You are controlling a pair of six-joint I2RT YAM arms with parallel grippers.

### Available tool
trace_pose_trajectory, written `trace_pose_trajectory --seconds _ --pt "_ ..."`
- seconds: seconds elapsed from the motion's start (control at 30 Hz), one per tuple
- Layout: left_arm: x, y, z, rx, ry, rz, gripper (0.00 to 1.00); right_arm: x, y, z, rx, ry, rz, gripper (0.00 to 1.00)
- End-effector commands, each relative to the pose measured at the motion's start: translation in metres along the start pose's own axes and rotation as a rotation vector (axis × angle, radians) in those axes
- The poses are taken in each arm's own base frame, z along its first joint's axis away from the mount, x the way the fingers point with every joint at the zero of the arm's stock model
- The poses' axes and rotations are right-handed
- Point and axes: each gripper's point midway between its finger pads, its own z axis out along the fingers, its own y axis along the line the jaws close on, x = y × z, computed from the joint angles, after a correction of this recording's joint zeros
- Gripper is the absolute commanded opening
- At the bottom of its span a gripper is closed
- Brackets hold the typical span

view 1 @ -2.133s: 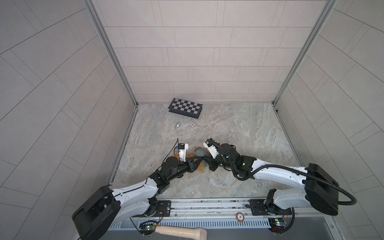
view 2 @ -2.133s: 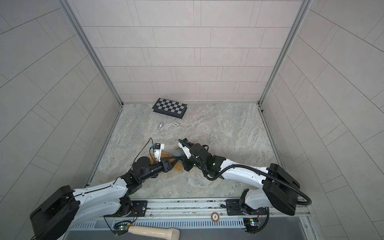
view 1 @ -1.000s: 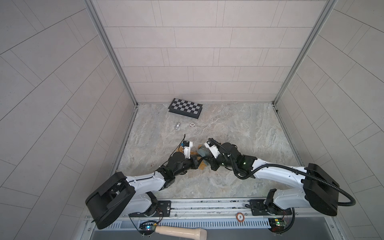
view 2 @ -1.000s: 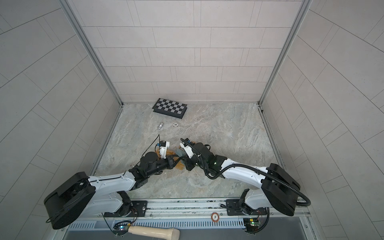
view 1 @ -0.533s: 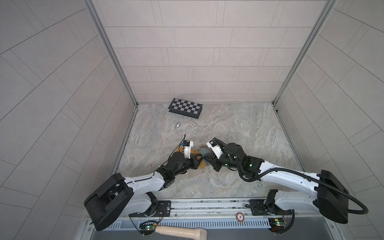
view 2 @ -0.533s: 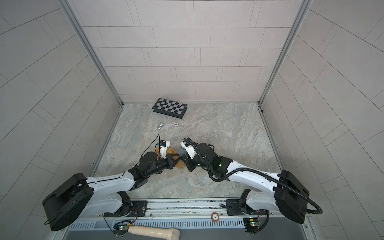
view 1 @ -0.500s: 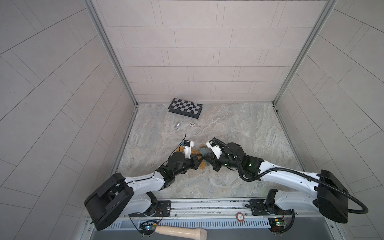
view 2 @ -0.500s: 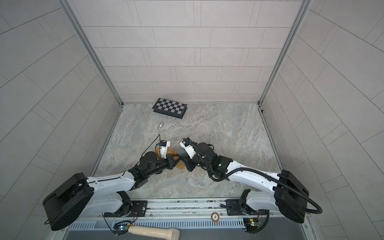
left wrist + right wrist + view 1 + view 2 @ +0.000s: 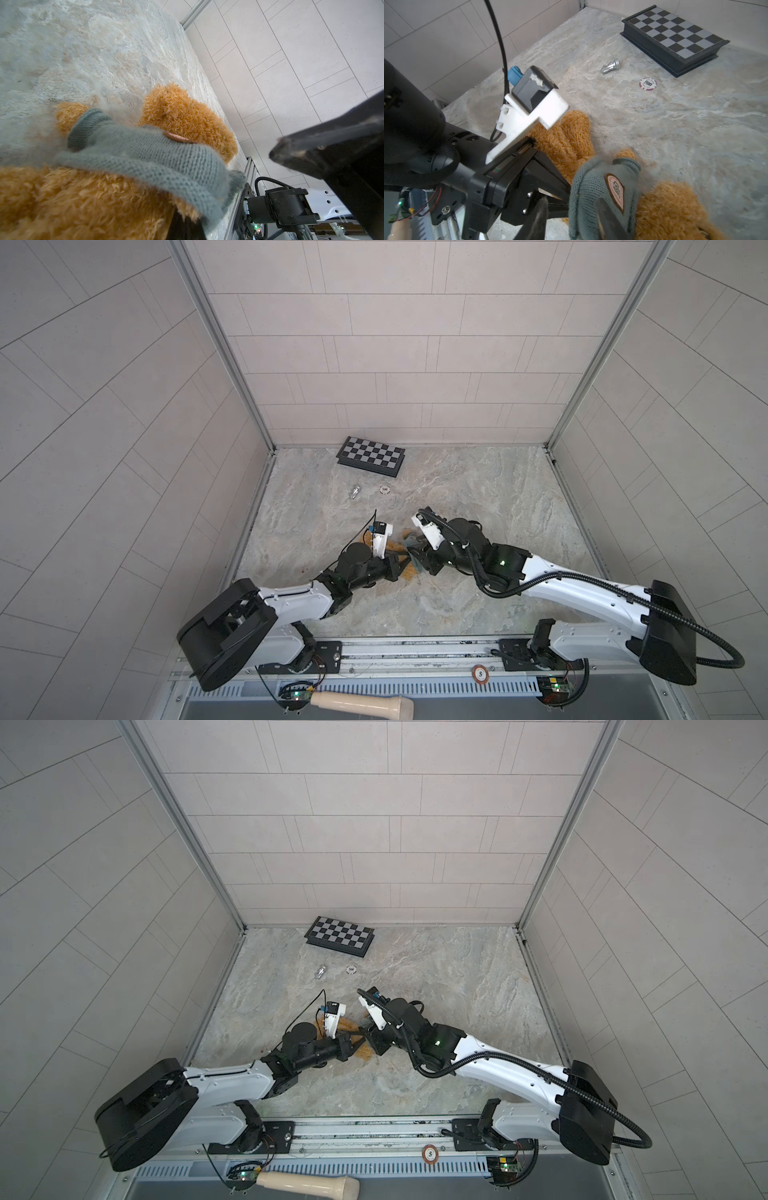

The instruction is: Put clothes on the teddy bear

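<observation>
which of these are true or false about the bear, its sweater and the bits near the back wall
1. The silver chess piece stands upright. False: it lies on its side.
2. The poker chip lies flat, apart from the folded chessboard. True.
3. The teddy bear lies on the chessboard. False: it lies on the marbled table, away from the board.
4. The grey-green knitted sweater carries a round patch. True.
</observation>
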Motion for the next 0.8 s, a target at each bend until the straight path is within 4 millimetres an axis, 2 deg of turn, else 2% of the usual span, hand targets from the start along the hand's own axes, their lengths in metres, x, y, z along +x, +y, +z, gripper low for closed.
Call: trace_pose_trajectory --seconds 0.0,0.1,0.27,0.47,0.57,0.63,0.77 --pt "-0.007 -0.014 0.0 0.063 -0.035 0.001 0.0 0.01 -0.008 0.006 0.063 0.066 -0.035 0.32" --pt "-0.009 -0.016 -0.001 0.076 -0.043 -0.006 0.0 0.007 -0.005 0.012 0.066 0.076 -0.047 0.25" --pt "-0.008 -0.016 -0.001 0.073 -0.041 -0.007 0.0 0.01 0.003 0.019 0.079 0.119 -0.085 0.25" --pt "-0.008 -0.015 -0.001 0.071 -0.039 -0.008 0.0 0.019 -0.017 0.02 0.207 0.16 -0.115 0.35" --pt "-0.006 -0.014 0.0 0.071 -0.038 -0.008 0.0 0.021 -0.025 0.02 0.262 0.177 -0.134 0.35" --pt "-0.007 -0.014 0.0 0.074 -0.04 -0.01 0.0 0.021 -0.027 0.02 0.282 0.179 -0.142 0.33" --pt "-0.007 -0.015 0.0 0.077 -0.041 -0.012 0.0 0.023 -0.03 0.022 0.3 0.183 -0.151 0.22"
